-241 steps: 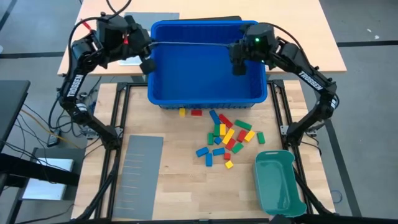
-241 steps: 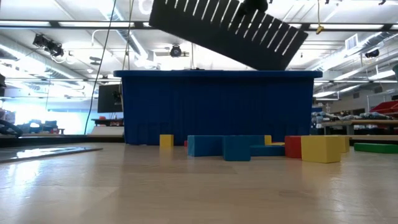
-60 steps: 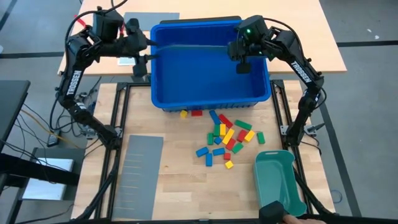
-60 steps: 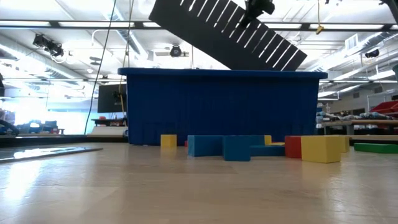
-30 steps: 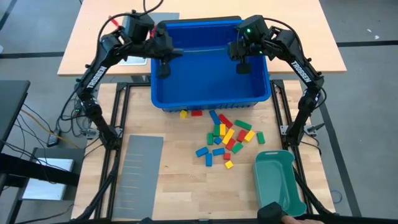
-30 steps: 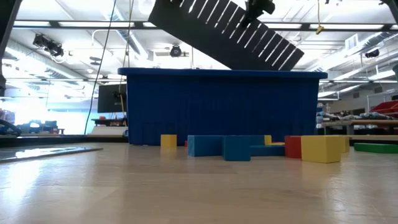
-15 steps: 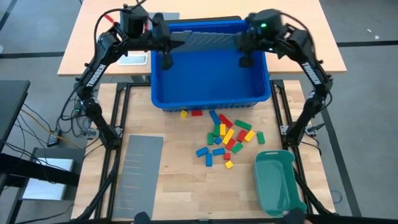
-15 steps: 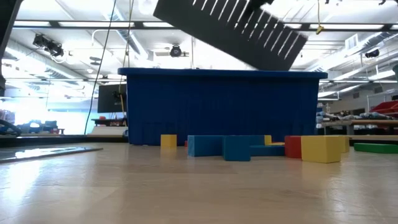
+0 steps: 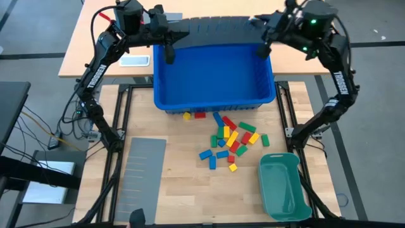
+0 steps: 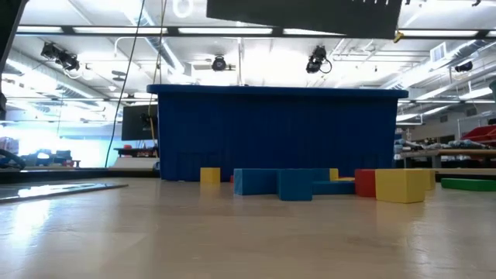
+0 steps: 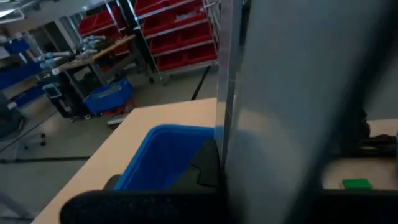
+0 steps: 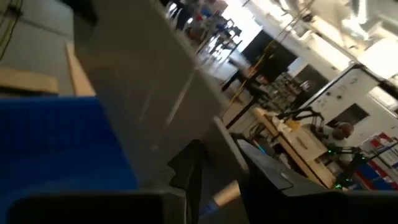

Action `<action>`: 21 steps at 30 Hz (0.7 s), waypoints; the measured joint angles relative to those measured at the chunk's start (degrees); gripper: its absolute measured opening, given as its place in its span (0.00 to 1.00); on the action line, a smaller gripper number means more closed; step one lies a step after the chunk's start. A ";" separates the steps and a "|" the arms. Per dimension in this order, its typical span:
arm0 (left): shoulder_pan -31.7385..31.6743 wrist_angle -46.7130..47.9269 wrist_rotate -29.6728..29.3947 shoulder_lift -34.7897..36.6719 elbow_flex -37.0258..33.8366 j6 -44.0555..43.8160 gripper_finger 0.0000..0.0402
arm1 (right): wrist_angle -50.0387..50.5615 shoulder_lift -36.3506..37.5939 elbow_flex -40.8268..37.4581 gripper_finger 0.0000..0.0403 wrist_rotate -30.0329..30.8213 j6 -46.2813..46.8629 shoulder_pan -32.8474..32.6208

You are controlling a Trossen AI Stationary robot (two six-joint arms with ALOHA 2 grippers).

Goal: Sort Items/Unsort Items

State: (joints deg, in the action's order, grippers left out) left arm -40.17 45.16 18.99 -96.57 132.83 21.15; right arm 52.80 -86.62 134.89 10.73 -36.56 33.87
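The table [image 9: 183, 190] is pale wood with a smooth, faintly shiny top. The blue bin [image 9: 215, 69] and teal tray [image 9: 283, 187] look like glossy plastic. The blocks [image 9: 229, 140] are smooth plastic. Two grey slotted sheets [image 9: 140, 174] [image 9: 212, 25] look matt.

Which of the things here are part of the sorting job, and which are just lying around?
Part of the job:
- small red, yellow, green and blue toy blocks, scattered on the wooden table
- large blue plastic bin

Lying about:
- teal-green oblong plastic tray
- flat grey slotted sheet on the table
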 joint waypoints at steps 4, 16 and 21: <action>-0.68 2.52 -0.89 -0.01 -0.10 -0.02 0.01 | 1.05 1.06 0.24 0.26 0.69 0.46 0.15; -2.13 -5.35 -1.27 1.32 -13.42 0.96 0.01 | 9.83 -0.45 -0.01 0.24 -0.34 3.91 0.78; -2.46 -6.45 0.63 2.99 -14.35 1.31 0.01 | 10.55 -0.23 -1.61 0.24 -7.27 5.52 2.51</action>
State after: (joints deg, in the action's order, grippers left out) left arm -42.63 38.71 19.62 -93.58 118.48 22.46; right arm 63.35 -86.85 133.28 3.46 -31.03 36.37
